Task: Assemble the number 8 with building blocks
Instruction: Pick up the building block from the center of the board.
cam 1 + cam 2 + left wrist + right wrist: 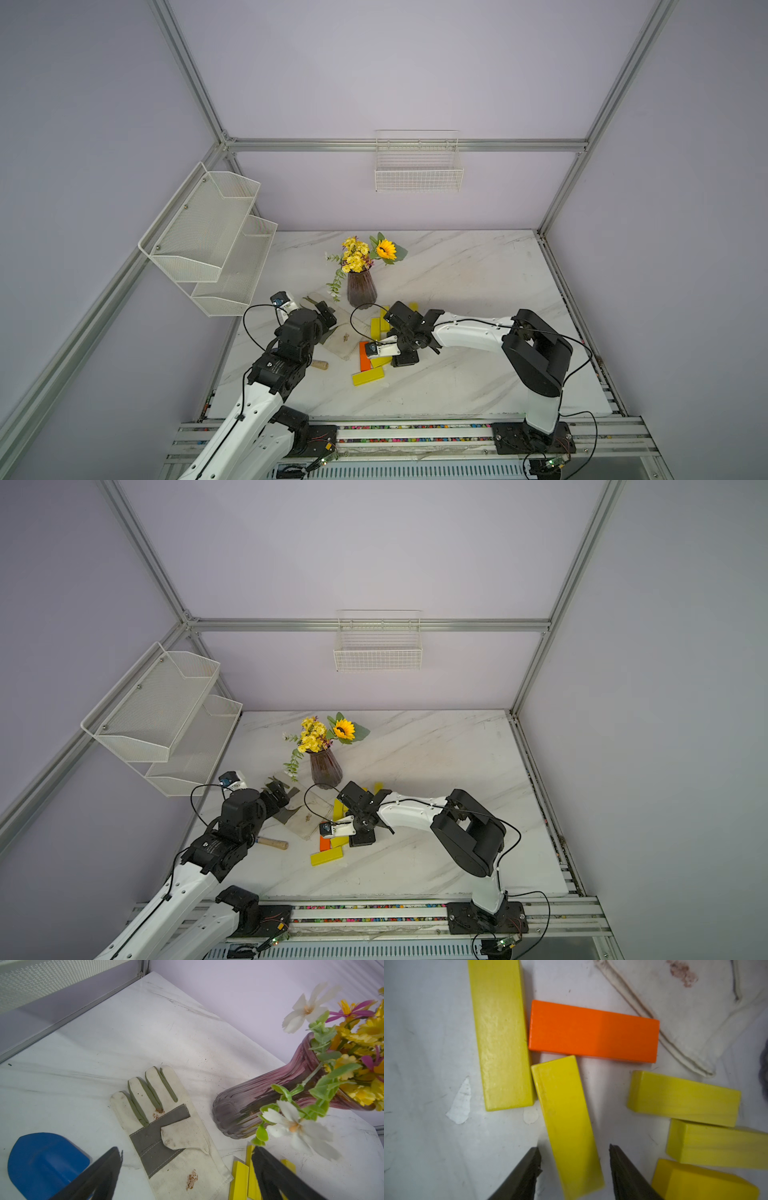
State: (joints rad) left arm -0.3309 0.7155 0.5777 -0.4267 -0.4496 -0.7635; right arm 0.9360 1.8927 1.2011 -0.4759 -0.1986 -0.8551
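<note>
In both top views the building blocks (375,328) are seen scattered on the tabletop (457,291) just in front of the vase (361,289), on its side toward the arm bases. No outline of the number 8 is laid out yet. The orange bar (364,362) and one yellow bar (326,857) lie farthest from the vase. The right tool (401,359) hangs low among them, while the left tool (326,313) is held beside the vase over a glove (338,332).

In the left wrist view the left tool (187,1150) is shown spread wide and empty above the glove, with the vase close by.

In the right wrist view, where the vase is barely seen, the right tool (574,1151) is half open around a slanted yellow bar (566,1126). A gap shows on each side, so nothing is gripped. The orange bar is butted end-on against another yellow bar (502,1034) — possibly a first corner. Three more yellow bars are heaped loosely aside.

The work is judged barely begun, with nearly every segment left to be placed.
</note>
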